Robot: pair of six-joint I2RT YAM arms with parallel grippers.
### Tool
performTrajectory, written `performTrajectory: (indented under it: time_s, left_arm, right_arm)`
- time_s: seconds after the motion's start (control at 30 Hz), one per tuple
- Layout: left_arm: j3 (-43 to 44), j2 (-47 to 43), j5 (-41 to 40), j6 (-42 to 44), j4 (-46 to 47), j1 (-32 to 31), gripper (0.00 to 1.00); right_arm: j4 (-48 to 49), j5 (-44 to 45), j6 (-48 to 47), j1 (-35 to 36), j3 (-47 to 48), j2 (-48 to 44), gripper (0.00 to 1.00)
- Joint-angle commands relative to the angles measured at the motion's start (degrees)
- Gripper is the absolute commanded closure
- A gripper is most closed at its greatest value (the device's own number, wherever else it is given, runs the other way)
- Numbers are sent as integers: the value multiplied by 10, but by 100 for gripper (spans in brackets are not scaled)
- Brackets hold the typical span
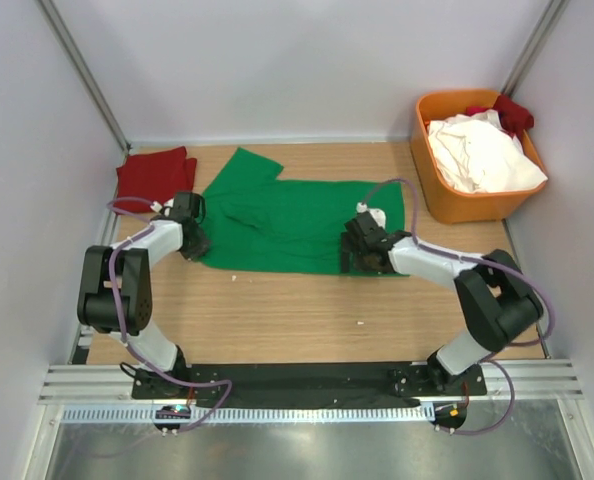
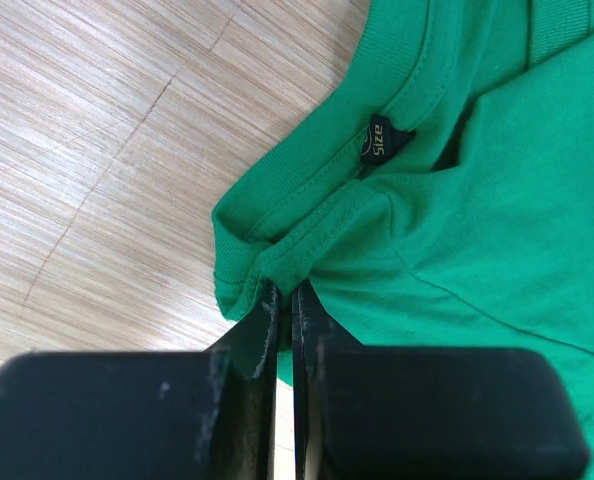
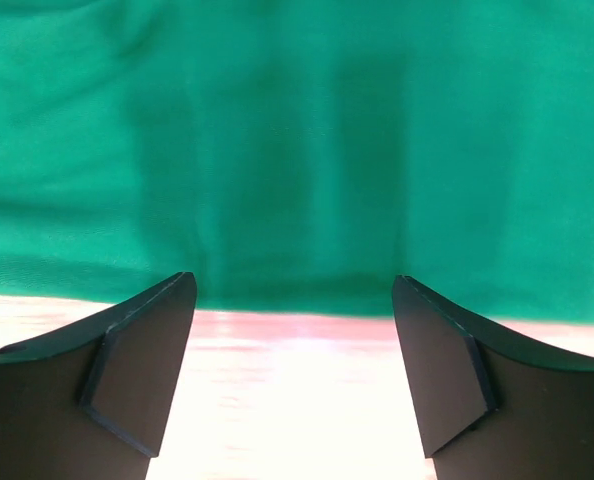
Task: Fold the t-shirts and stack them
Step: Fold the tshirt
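A bright green t-shirt [image 1: 297, 220] lies spread on the wooden table [image 1: 307, 310]. My left gripper [image 1: 193, 243] is shut on a pinch of the green t-shirt [image 2: 457, 200] by its collar, near the size label [image 2: 378, 141]. My right gripper [image 1: 365, 262] is open at the shirt's near hem, its fingertips [image 3: 147, 330] just over the green t-shirt's edge [image 3: 297, 180]. A folded dark red t-shirt [image 1: 155, 175] lies at the far left. White t-shirts [image 1: 482, 155] and a red one [image 1: 512, 112] sit in the orange bin [image 1: 447, 200].
The orange bin stands at the far right against the wall. White walls close in the table on three sides. A metal rail [image 1: 307, 385] runs along the near edge by the arm bases.
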Motion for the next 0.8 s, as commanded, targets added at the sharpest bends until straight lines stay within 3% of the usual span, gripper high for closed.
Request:
performTrajectory:
  time_s: [0.0,0.17,0.37,0.53,0.77]
  left_arm:
    - [-42,23,30,-4,-42,1,100]
    - [-39,25,30,-3,-41,0,100]
    - [-42,23,30,-4,-40,0,100]
    - [-49,6,27,-5,-37,0,100]
    - [-50,7,23,-7,-38,0,100]
  right_arm:
    - [22,3,38,-50,-61,-90,14]
    - [15,-15,59,-93,-109,-199,12]
    - [-36,26,103,-119,-132,-235,11]
    - [-7,6,116,-169,-177,-234,11]
    - [34,-53,112,-204,-200,-215,28]
